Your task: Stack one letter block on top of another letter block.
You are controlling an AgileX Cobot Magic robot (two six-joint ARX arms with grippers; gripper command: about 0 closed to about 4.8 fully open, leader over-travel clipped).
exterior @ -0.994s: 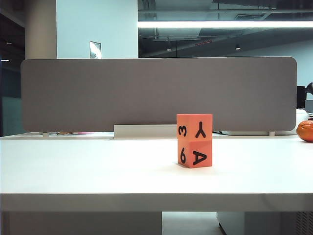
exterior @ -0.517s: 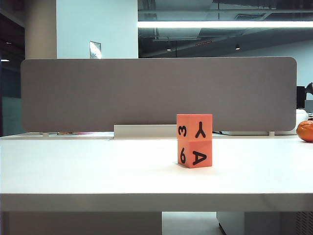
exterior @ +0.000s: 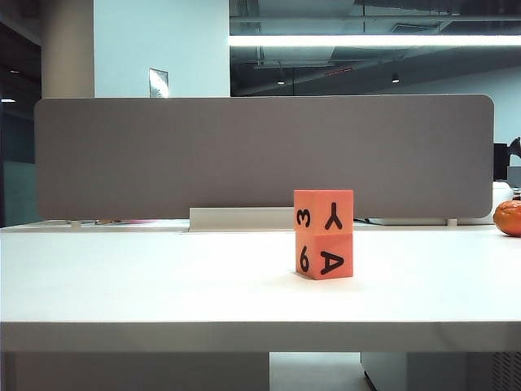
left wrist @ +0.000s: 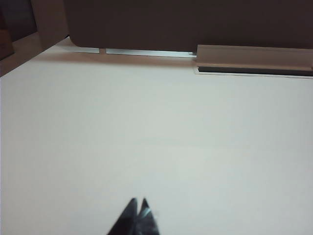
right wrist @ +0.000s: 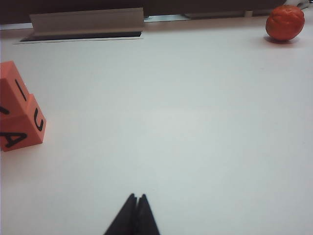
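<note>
The orange block marked Y and 3 (exterior: 324, 212) stands squarely on the orange block marked A and 6 (exterior: 324, 257), right of the white table's (exterior: 146, 285) middle in the exterior view. The right wrist view catches the same stack, upper block (right wrist: 12, 93) on lower block (right wrist: 22, 129), far off to the side of my right gripper (right wrist: 137, 197), which is shut and empty. My left gripper (left wrist: 138, 200) is shut too, over bare table with no block in its view. Neither arm shows in the exterior view.
A grey partition (exterior: 260, 155) closes off the table's far edge, with a white cable tray (exterior: 240, 218) at its foot. An orange round fruit (exterior: 508, 217) lies at the far right, also seen as the fruit (right wrist: 285, 22) in the right wrist view.
</note>
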